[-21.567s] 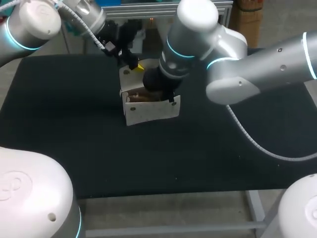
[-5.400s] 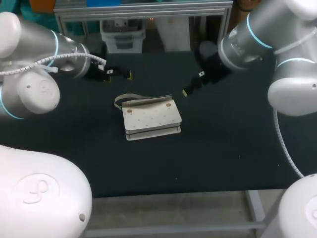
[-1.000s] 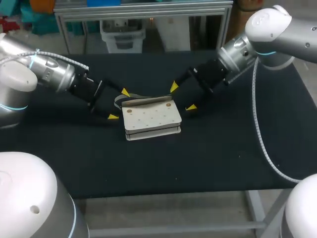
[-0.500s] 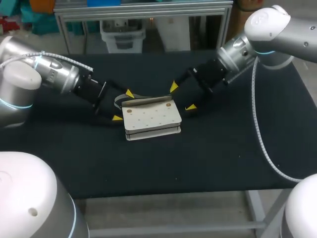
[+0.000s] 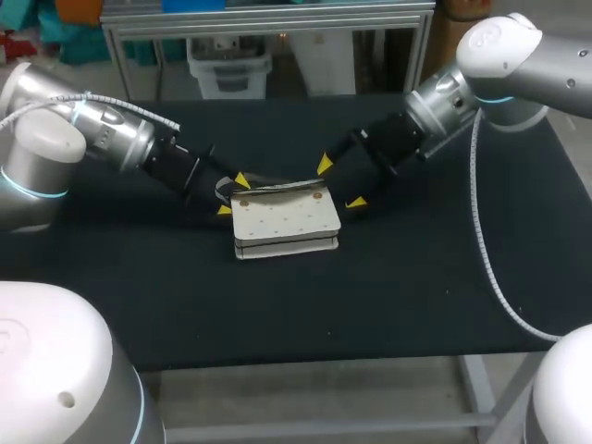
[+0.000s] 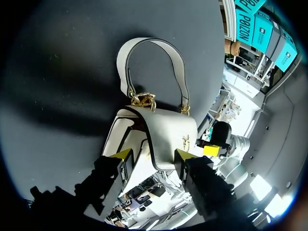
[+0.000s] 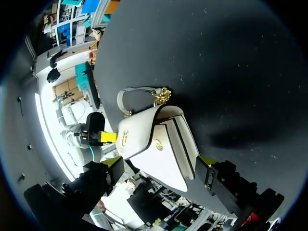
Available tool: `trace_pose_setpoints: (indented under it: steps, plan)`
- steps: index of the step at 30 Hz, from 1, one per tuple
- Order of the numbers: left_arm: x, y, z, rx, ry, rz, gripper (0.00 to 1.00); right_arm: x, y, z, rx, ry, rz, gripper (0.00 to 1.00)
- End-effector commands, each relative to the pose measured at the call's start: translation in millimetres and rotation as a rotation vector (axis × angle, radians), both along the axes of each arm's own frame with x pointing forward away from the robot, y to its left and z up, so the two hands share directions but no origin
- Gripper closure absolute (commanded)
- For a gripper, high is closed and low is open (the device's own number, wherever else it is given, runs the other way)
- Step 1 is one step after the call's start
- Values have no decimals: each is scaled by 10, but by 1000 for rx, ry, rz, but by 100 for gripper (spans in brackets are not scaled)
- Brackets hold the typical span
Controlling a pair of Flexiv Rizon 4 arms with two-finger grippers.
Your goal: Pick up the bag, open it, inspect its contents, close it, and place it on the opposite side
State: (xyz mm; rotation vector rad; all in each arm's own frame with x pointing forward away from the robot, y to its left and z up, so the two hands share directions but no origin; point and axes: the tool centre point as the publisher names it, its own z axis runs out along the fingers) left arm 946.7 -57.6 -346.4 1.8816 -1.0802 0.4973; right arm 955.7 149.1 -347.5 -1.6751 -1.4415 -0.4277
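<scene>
A white handbag (image 5: 282, 220) lies flat on the black table (image 5: 277, 314), its flap closed and its handle (image 6: 149, 45) stretched out behind it. My left gripper (image 5: 232, 194) sits at the bag's left end, low over the table. In the left wrist view my left gripper (image 6: 154, 155) is open, its fingers partly drawn in around that end of the bag (image 6: 163, 130). My right gripper (image 5: 339, 183) stands wide open at the bag's right end. The right wrist view shows my right gripper (image 7: 161, 161) straddling the bag (image 7: 159, 139) without touching it.
Bare black table surface lies on all sides of the bag, with wide room in front of it and to the far left and right. Both arms slant down over the back half of the table.
My left gripper has slid right, up to the bag's left end, and its fingers have drawn closer together. The right arm and the bag have stayed put.
</scene>
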Motion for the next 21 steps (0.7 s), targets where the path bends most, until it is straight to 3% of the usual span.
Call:
trace_pose_setpoints:
  steps: [1, 6, 9, 21]
  plan:
    - [-4, -27, -26, 1, 7, 5, 93, 19, 8, -29, 5, 6, 9, 0]
    - [8, -42, -77, 4, 10, 11, 91, -1, 27, -63, 11, 13, 15, 0]
    - [13, -39, -90, 6, 6, 13, 100, -23, 39, -80, 15, 19, 18, 0]
    - [-1, 14, -115, 13, -63, 0, 100, -16, -20, -5, 30, -2, -5, 0]
